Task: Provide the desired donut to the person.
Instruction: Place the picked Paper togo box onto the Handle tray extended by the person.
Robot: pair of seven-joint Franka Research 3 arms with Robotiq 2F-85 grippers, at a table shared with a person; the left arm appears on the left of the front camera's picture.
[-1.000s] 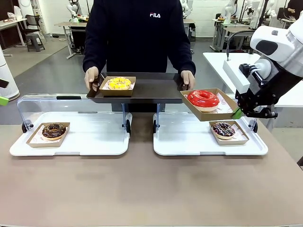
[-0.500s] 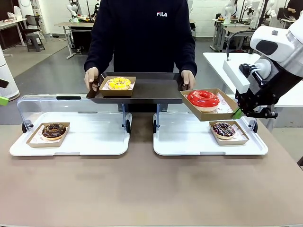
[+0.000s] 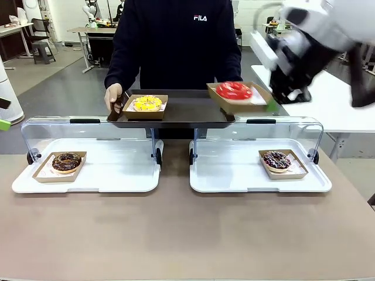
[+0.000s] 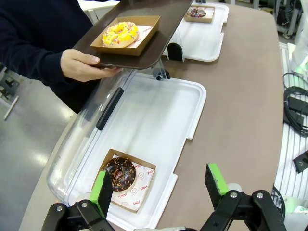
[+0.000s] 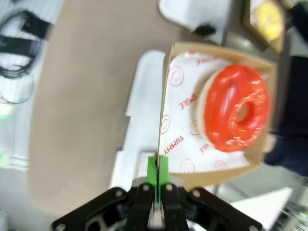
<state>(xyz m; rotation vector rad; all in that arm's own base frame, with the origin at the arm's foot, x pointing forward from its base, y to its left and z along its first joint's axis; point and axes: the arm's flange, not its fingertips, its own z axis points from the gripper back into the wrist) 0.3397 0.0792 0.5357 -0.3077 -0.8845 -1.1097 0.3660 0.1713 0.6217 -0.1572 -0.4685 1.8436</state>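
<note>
A red-glazed donut (image 3: 234,90) lies in a brown cardboard box (image 3: 255,99) that hangs over the right end of the dark tray (image 3: 187,111). My right gripper (image 3: 271,105) is shut on the box's right rim. In the right wrist view, that gripper (image 5: 158,174) pinches the box wall (image 5: 211,178) beside the red donut (image 5: 234,114). The person (image 3: 176,41) in a black sweatshirt holds the tray, one hand (image 3: 113,94) at its left end. A yellow sprinkled donut (image 3: 147,103) sits in a box on the tray. My left gripper (image 4: 159,185) hangs open to the left of a chocolate donut (image 4: 120,173).
Two white trays (image 3: 88,175) (image 3: 234,175) with raised clear lids (image 3: 88,129) lie on the brown table. The left one holds a boxed chocolate donut (image 3: 66,161), the right one a boxed sprinkled chocolate donut (image 3: 276,159). A white side table (image 3: 328,99) stands at the right.
My right arm has lifted the boxed red donut up and away from above the right white tray, out over the right end of the person's dark tray. The left arm has not moved.
</note>
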